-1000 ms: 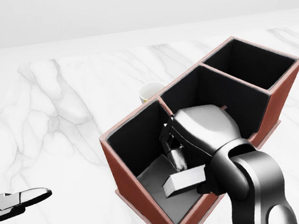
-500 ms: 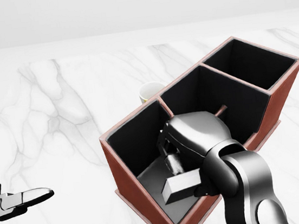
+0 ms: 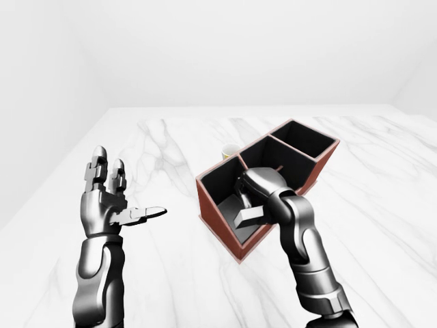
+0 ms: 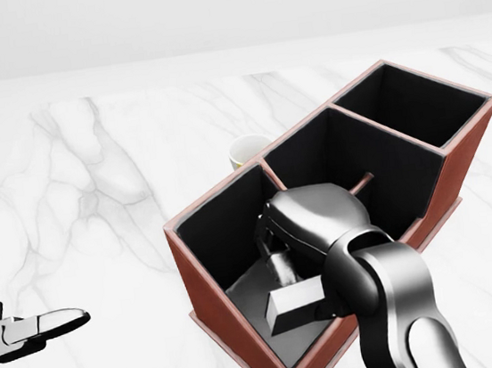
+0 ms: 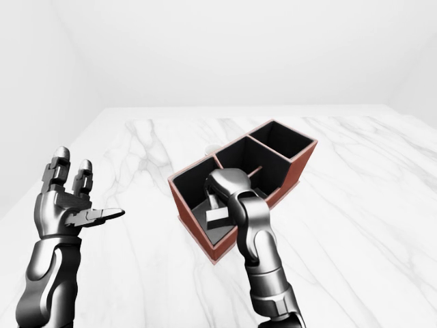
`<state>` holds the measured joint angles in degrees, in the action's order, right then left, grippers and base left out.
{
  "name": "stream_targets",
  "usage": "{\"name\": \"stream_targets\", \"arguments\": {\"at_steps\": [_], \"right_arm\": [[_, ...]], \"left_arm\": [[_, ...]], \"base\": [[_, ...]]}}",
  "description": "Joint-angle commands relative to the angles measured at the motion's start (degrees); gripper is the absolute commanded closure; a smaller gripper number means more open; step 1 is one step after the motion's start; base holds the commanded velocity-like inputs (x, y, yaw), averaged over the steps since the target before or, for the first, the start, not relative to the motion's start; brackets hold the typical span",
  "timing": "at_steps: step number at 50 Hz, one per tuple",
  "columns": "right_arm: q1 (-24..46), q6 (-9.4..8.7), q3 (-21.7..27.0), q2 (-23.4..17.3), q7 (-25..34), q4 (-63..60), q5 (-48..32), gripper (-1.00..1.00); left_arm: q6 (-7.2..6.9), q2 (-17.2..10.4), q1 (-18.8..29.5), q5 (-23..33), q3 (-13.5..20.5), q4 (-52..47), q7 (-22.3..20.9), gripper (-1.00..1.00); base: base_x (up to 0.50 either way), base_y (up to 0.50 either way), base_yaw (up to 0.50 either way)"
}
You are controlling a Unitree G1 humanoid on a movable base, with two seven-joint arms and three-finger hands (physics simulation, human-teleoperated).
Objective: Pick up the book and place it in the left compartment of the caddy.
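Observation:
The red-brown caddy (image 4: pixel 198 213) has three black-lined compartments and stands on the marble table. My right hand (image 4: pixel 283 269) reaches down into its left compartment, fingers closed on the grey book (image 4: pixel 293 306). The book lies low in that compartment, close to its grey floor; whether it touches the floor is hidden by the hand. My left hand (image 3: pixel 126 195) is open and empty, held up palm-in well left of the caddy, apart from everything.
A small white cup (image 4: pixel 247 151) with a yellowish inside stands just behind the caddy's top-left wall. The middle (image 4: pixel 360 165) compartment holds a thin brown rod; the right (image 4: pixel 411 105) compartment holds nothing visible. The white marble table (image 4: pixel 93 185) spreads wide to the left.
My right hand has shifted slightly left and down inside the left compartment, carrying the book with it. The left hand has barely moved.

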<state>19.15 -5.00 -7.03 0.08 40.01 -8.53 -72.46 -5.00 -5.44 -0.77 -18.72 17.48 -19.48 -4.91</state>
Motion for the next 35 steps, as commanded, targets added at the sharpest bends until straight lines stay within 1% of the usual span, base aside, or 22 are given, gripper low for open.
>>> {"name": "stream_targets", "arguments": {"at_steps": [1,6,8,13,20,25,32,35], "right_arm": [[0.8,0.0,0.4,0.0,0.0,1.4,-2.1,1.0],[0.1,0.0,0.2,0.3,0.0,1.9,-2.3,1.0],[0.1,0.0,0.1,0.4,-0.8,1.9,-2.5,1.0],[-0.5,0.0,0.0,0.6,-5.0,2.3,-2.0,1.0],[-0.3,0.0,0.0,0.7,-7.3,3.3,-0.4,1.0],[0.3,0.0,-0.1,0.7,-7.7,2.3,-0.6,1.0],[1.1,0.0,0.0,0.9,-10.3,1.1,-0.5,1.0],[1.0,0.0,-0.2,1.0,-10.1,0.3,-1.0,1.0]], "left_arm": [[0.0,-0.1,-0.1,0.0,0.1,-0.1,0.0,-1.0],[0.0,0.0,-0.1,0.0,0.1,-0.2,0.0,-1.0],[0.0,0.0,-0.1,0.1,0.1,-0.2,0.0,-1.0],[0.0,0.1,-0.2,0.1,0.0,-0.8,0.1,-1.0],[0.0,0.1,-0.2,0.5,-0.1,-0.3,0.0,-1.0],[0.0,0.2,-0.3,0.4,-0.1,-0.6,0.0,-1.0],[0.0,0.2,-0.4,0.5,-0.1,-1.1,-0.1,-1.0],[0.0,0.3,-0.5,0.6,-0.1,-0.7,-0.2,-1.0]], "base": [[0.0,0.0,0.0],[0.0,0.0,0.0],[0.0,0.0,0.0],[0.0,0.0,0.0],[0.0,0.0,0.0],[0.0,0.0,0.0],[0.0,0.0,0.0],[0.0,0.0,0.0]]}}
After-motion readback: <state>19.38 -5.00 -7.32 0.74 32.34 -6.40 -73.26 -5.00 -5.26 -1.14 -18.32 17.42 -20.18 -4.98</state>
